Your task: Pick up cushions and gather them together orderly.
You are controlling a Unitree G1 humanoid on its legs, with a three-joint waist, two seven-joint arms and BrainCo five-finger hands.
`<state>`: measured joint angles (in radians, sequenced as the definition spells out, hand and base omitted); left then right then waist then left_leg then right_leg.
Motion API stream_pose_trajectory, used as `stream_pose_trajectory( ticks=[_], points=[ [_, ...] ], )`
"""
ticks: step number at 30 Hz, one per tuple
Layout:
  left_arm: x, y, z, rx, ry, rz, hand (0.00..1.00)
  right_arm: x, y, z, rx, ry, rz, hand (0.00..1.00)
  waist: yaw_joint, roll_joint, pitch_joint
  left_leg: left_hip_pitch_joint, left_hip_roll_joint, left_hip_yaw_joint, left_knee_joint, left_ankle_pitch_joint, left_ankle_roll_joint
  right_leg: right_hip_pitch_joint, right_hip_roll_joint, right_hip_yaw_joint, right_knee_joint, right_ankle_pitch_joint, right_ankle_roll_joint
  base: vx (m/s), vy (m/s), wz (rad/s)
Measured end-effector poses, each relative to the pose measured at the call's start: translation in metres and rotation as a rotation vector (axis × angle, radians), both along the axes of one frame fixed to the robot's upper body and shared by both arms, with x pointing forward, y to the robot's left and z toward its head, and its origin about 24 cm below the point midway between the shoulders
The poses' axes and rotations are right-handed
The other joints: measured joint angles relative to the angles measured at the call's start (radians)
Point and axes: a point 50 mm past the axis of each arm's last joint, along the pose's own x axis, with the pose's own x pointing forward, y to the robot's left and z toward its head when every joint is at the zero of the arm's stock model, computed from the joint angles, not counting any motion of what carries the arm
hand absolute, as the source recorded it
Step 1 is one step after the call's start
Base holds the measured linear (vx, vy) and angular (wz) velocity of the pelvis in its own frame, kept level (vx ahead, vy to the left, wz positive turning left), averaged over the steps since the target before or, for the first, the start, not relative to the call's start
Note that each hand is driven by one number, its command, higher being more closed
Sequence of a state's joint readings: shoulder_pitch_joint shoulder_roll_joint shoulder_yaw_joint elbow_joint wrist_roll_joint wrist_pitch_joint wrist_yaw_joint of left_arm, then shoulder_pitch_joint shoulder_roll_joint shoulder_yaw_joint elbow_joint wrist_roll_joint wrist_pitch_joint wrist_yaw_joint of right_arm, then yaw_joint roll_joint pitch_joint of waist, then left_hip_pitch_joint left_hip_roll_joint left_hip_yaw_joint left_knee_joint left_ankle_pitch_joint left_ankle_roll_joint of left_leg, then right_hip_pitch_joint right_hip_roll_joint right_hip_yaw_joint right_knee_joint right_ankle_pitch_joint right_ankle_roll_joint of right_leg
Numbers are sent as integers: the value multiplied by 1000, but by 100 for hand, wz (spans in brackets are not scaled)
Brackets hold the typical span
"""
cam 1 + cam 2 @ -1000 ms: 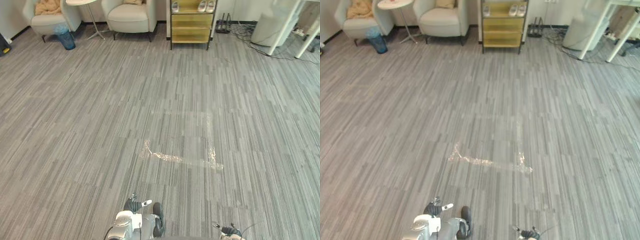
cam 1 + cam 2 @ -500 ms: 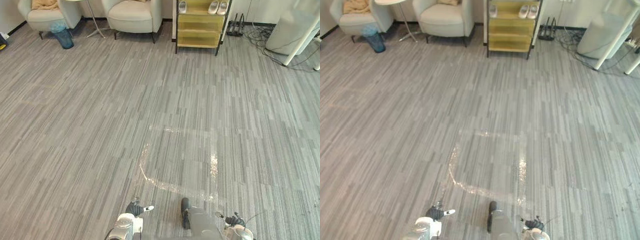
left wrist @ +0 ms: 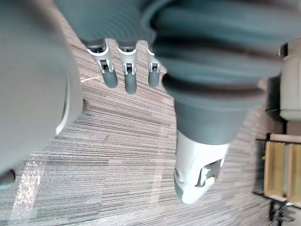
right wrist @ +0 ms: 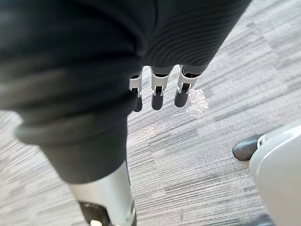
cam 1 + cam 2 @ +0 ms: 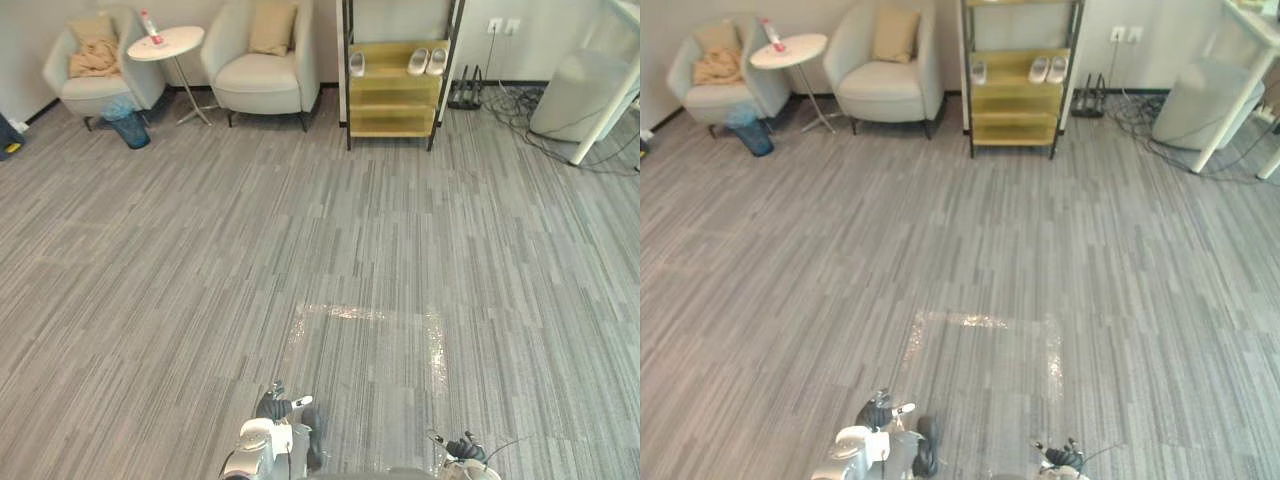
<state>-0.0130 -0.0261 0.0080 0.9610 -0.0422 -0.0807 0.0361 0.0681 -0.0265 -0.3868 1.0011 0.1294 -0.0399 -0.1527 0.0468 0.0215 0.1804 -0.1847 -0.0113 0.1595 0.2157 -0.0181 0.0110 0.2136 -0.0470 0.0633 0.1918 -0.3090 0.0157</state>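
Head and wrist views at the approach stage. Both hands hang low above the grey striped floor (image 5: 330, 220). The left hand (image 3: 126, 77) and the right hand (image 4: 157, 96) each show straight, loosely spread fingers that hold nothing. The task's things lie far ahead and to the robot's left. A tan cushion (image 5: 272, 27) stands upright against the backrest of the inner armchair (image 5: 262, 85), just left of the yellow shelf unit (image 5: 392, 95). Another cushion, behind a crumpled cloth, rests against the back of the outer armchair (image 5: 90, 90). Both are well apart from either hand. Judged from this layout, the left hand is on the nearer side, and a walk forward and leftward must precede any reach.
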Motion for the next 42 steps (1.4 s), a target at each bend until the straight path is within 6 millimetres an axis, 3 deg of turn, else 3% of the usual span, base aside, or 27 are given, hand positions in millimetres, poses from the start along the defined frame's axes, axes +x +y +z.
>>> stream_pose_trajectory(
  ticks=[2,3,4,5,8,10,11,13,14,16,18,20,21,22,23,25,26,27,28,30,34,42],
  points=[
    [-2,-2,-1,8,12,-33,0,-7,1,-2,-1,18,10,0,0,-27,-12,57,-26,51,-17,-54,11,-111,-26,59,271,-11,44,447,204,-38],
    [-2,-2,-2,11,13,-40,0,-8,2,-2,2,21,11,0,2,-34,-14,75,-38,51,-25,-66,14,-151,-32,64,364,-4,89,410,181,-28],
    [-4,-2,-2,13,20,-48,0,-9,5,-3,7,25,25,0,-2,-40,-16,107,-53,50,-31,-83,26,-208,-45,63,511,21,162,409,153,-16],
    [-7,-1,-4,18,33,-48,0,-6,5,-2,8,12,28,0,-14,-39,-17,176,-68,50,-39,-114,28,-282,-59,49,686,13,179,512,167,-6],
    [-9,-1,-6,28,46,-74,0,-3,1,0,-9,4,48,0,-20,-23,-12,279,-70,44,-89,-128,29,-359,-68,-19,701,-45,115,355,67,16],
    [-8,1,-6,33,47,-74,0,2,1,2,-10,-14,51,0,-22,-18,-13,321,-57,21,-112,-131,24,-432,-62,-49,566,-63,76,397,-38,39],
    [-7,1,-5,35,45,-74,0,6,-1,3,-16,-24,52,0,-28,-10,-7,336,-36,8,-113,-143,4,-467,-48,-45,456,-43,60,424,-125,48],
    [-14,5,-8,43,66,-71,0,7,-2,3,-16,-21,55,0,-37,-12,-8,357,-24,-12,-115,-160,-24,-471,-32,-23,268,73,47,365,-149,48],
    [-17,9,-9,51,75,-63,0,3,-2,1,-8,0,52,0,-41,-32,-11,375,-31,-38,-112,-184,-48,-471,-30,11,208,208,52,300,-155,37],
    [-20,2,-11,27,88,-49,0,-1,-8,0,-20,20,45,0,-32,7,-28,383,8,-61,-100,-190,-54,-465,-8,-8,222,184,24,370,-223,17],
    [-20,-4,-11,-1,91,-14,0,-1,-10,1,-23,16,36,0,-37,27,-26,351,33,-69,-18,-191,-56,-434,-2,-37,202,165,8,339,-281,26],
    [-16,-10,-9,-21,76,-14,0,-10,-11,-1,-23,34,11,0,-42,24,-15,262,67,-81,242,-185,-65,-343,-1,-82,148,148,-14,199,-217,59],
    [-12,-8,-7,-18,59,-6,0,-15,-11,-1,-30,33,13,0,-42,21,-13,189,100,-74,408,-163,-80,-303,7,-109,132,136,-28,200,-229,49],
    [-11,-7,-6,-15,49,2,0,-17,-11,0,-37,35,18,0,-34,25,-12,131,147,-41,543,-171,-69,-267,20,-125,125,120,-39,156,-174,32],
    [-9,-8,-5,-13,43,-4,0,-18,-11,0,-42,35,17,0,-32,26,-10,109,182,-8,573,-188,-61,-233,28,-132,111,111,-39,152,-144,11],
    [-8,-10,-5,-16,39,-13,0,-17,-10,1,-39,29,12,0,-32,24,-10,81,188,17,511,-211,-63,-204,26,-124,92,101,-33,134,-17,-11],
    [-9,-10,-5,-16,40,-17,0,-18,-10,0,-30,24,-7,0,-32,24,-10,85,148,10,348,-216,-76,-198,15,-108,87,96,-20,217,107,-37],
    [-12,-13,-6,-16,51,-33,0,-22,-14,0,-34,29,-31,0,-33,43,-19,118,111,-40,121,-114,-80,-200,26,-87,90,86,-2,207,148,-41],
    [-14,-13,-7,-14,58,-40,0,-24,-16,0,-34,36,-47,0,-33,51,-28,127,110,-50,87,-127,-89,-205,37,-76,94,80,7,224,146,-25],
    [-14,-12,-8,-7,64,-45,0,-33,-11,-3,-18,65,-54,0,-35,21,-46,160,81,-31,21,-119,-80,-200,11,-56,91,74,18,206,111,-13],
    [-18,-16,-9,-2,77,-78,0,-45,-1,-7,12,95,-69,0,-37,-6,-64,215,40,-29,-70,-100,-60,-167,-21,-57,41,73,26,149,99,4],
    [-25,-17,-13,11,102,-116,0,-54,-6,-9,17,116,-126,0,-37,13,-80,280,24,-39,-181,-58,-62,-123,-21,-61,-5,74,26,67,-2,3]
  ],
)
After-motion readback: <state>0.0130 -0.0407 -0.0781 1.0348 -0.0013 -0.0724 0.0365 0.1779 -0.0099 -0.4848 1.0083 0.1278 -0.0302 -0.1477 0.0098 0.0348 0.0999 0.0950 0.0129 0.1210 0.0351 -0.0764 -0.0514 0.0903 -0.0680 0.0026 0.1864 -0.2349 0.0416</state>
